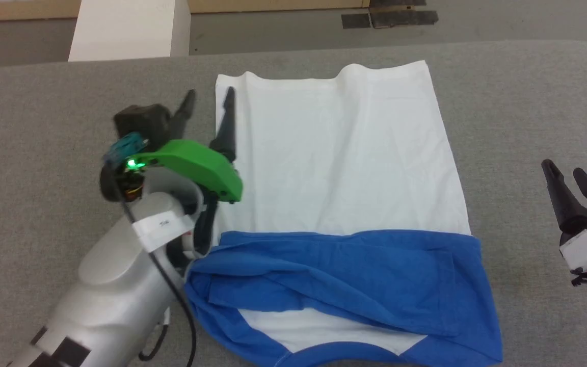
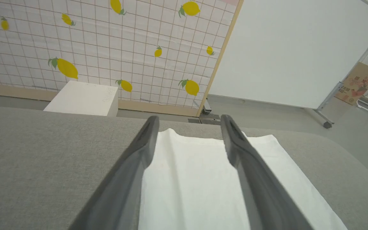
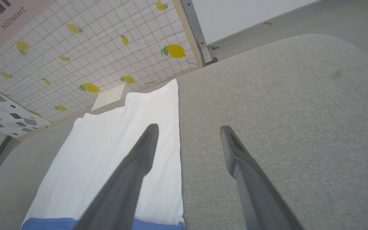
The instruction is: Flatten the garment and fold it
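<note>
The garment (image 1: 339, 168) lies flat on the grey table (image 1: 44, 127), a white panel stretching away from me with its blue sleeves folded across the near end and a blue collar at the bottom edge. My left gripper (image 1: 209, 97) hovers open over the garment's left edge, one finger above the cloth and one above the table; the left wrist view has white fabric (image 2: 187, 179) between the empty fingers. At the table's right side, well clear of the garment (image 3: 113, 159), my right gripper (image 1: 563, 171) stands open and empty.
A white box (image 1: 130, 28) stands on the floor beyond the table's far left edge. A lemon-patterned tiled wall (image 2: 91, 48) and a white board (image 2: 292, 51) rise behind. Bare grey table surface surrounds the garment on both sides.
</note>
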